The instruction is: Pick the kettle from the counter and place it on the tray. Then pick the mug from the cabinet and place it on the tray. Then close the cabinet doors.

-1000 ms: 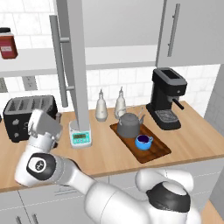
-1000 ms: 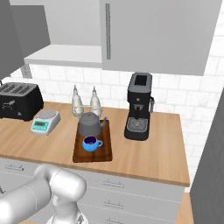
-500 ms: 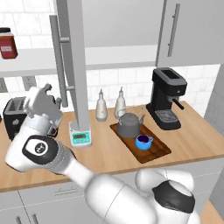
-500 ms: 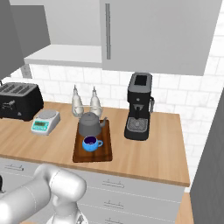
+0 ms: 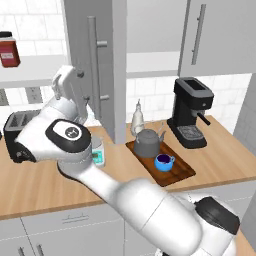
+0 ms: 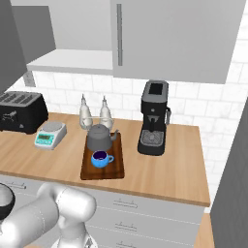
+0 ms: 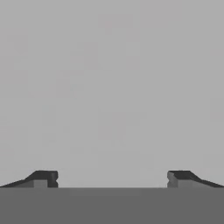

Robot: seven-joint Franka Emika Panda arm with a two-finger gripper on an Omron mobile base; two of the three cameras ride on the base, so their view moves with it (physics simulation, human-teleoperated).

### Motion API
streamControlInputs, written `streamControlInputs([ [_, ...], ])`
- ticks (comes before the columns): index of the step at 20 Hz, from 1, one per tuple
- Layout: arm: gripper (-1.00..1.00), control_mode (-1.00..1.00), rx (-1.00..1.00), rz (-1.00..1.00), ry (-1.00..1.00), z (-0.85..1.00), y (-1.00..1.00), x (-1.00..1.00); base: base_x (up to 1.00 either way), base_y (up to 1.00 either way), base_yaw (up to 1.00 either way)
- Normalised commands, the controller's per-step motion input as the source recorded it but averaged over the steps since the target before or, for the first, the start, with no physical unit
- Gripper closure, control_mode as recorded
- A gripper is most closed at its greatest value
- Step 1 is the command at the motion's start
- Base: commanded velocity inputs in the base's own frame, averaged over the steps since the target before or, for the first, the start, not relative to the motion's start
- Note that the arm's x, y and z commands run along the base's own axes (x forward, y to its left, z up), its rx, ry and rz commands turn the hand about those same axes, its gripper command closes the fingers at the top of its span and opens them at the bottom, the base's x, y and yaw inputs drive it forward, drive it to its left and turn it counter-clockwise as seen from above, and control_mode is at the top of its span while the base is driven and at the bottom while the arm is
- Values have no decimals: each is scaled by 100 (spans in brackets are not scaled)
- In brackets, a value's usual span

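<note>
The dark grey kettle (image 5: 146,143) (image 6: 99,137) stands on the far end of the dark brown tray (image 5: 182,170) (image 6: 116,170). The blue mug (image 5: 163,162) (image 6: 100,158) sits on the tray just in front of it. An open cabinet door (image 5: 112,60) sticks out toward me, its bar handle (image 5: 92,65) facing left. My gripper (image 5: 80,85) (image 7: 111,179) is raised close to that door's left face, jaws open and holding nothing. In the hand view flat grey panel lies ahead of the two fingertips (image 7: 43,178). The right cabinet door (image 5: 220,35) (image 6: 179,38) is closed.
A black coffee machine (image 5: 190,112) (image 6: 154,118) stands right of the tray. Two pale bottles (image 6: 85,111) stand behind the kettle. A scale (image 6: 50,134) and black toaster (image 6: 19,111) are at the left. A red jar (image 5: 9,50) sits on the white shelf (image 5: 35,67).
My hand has risen from beside the toaster and swung right, ending close to the open door. Kettle, mug and tray have not moved.
</note>
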Motion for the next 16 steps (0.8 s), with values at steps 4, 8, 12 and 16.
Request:
streamControlInputs([
  [4,-100,-100,13,0,28,43,-77,38,0,0,0],
  [8,-100,-100,8,6,17,9,-78,44,0,0,0],
  [12,-100,-100,8,17,1,-36,-85,59,0,0,0],
  [16,-100,-100,11,20,0,-29,-88,71,0,0,0],
])
